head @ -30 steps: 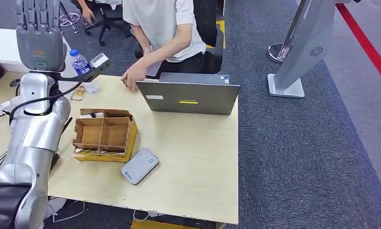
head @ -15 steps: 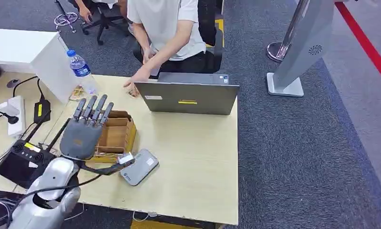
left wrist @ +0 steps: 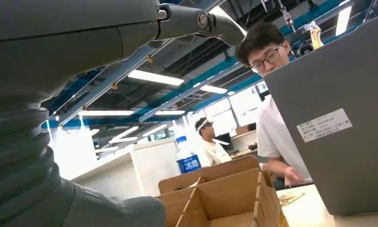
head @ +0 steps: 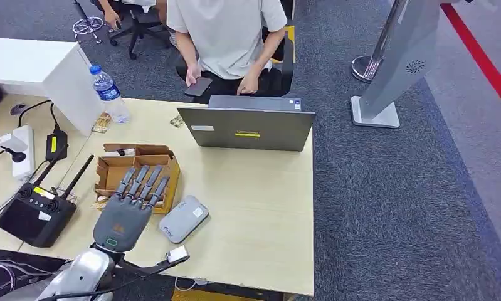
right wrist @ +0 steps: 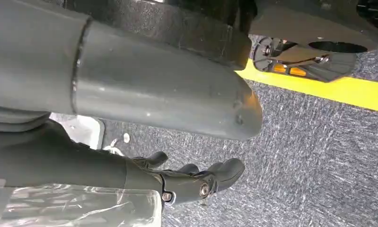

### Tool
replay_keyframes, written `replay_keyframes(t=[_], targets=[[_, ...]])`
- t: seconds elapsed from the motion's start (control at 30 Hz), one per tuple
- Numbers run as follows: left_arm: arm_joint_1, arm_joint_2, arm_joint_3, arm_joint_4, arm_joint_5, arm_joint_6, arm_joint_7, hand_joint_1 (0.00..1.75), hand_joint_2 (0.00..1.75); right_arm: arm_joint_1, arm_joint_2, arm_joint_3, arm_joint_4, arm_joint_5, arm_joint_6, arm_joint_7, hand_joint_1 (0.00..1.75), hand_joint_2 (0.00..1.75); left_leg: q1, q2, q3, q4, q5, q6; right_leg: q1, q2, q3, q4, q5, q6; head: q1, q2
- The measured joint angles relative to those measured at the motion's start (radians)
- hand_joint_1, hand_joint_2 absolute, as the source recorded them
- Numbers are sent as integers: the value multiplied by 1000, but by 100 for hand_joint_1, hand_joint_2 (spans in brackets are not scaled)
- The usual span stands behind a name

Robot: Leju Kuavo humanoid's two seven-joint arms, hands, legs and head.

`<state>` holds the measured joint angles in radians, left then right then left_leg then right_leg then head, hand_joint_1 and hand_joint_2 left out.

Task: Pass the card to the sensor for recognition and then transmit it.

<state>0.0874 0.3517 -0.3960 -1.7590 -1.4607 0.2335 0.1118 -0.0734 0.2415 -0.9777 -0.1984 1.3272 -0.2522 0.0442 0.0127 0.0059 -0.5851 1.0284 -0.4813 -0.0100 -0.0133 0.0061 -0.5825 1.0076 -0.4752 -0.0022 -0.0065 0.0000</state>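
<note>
A compartmented cardboard box (head: 141, 172) stands on the wooden table (head: 260, 213), with a white card-like slip (head: 123, 151) in its far part. Just to its right lies the flat grey sensor (head: 184, 218). My left hand (head: 127, 212) hovers low over the box's near edge beside the sensor, fingers stretched out and apart, holding nothing. The left wrist view looks past that hand (left wrist: 59, 56) at the box (left wrist: 224, 198) from table height. My right hand (right wrist: 196, 182) hangs over the carpet with loosely bent fingers and nothing in it.
A grey laptop (head: 247, 128) stands behind the box, and a person (head: 229, 37) sits beyond it with both hands in the lap. A water bottle (head: 108, 94), a black remote controller (head: 37, 213) and a power strip (head: 22, 150) lie to the left. A grey stand (head: 392, 69) is on the carpet.
My left arm dropped from high at the left to low over the table by the box. The person's hand left the table and went back to the lap.
</note>
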Motion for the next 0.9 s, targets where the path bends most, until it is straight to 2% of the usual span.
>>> replay_keyframes(t=[0.27, 0.63, 0.9], targets=[[-3, -61, 2, 48, -35, -3, 67, 0, 175, -1, 0, -3, 0, 16, 0, 8, 0, 0, 0, 0, 0, 0, 0, 0, 0, -1, 0, 0, 0, 0, 0, 0], [-74, -132, 52, 193, -23, -24, 83, 0, 175, -1, 0, -3, 0, 35, 4, 16, 0, 0, 0, -1, 0, 0, 0, 0, 0, -2, 1, 0, 0, 0, 0, 0], [-92, -158, 71, 238, -10, -33, 83, 0, 175, -1, 0, -3, 0, 35, 8, 15, 0, 0, 0, -1, 0, 0, 0, 0, 0, -2, 1, 0, 0, 0, 0, 0]])
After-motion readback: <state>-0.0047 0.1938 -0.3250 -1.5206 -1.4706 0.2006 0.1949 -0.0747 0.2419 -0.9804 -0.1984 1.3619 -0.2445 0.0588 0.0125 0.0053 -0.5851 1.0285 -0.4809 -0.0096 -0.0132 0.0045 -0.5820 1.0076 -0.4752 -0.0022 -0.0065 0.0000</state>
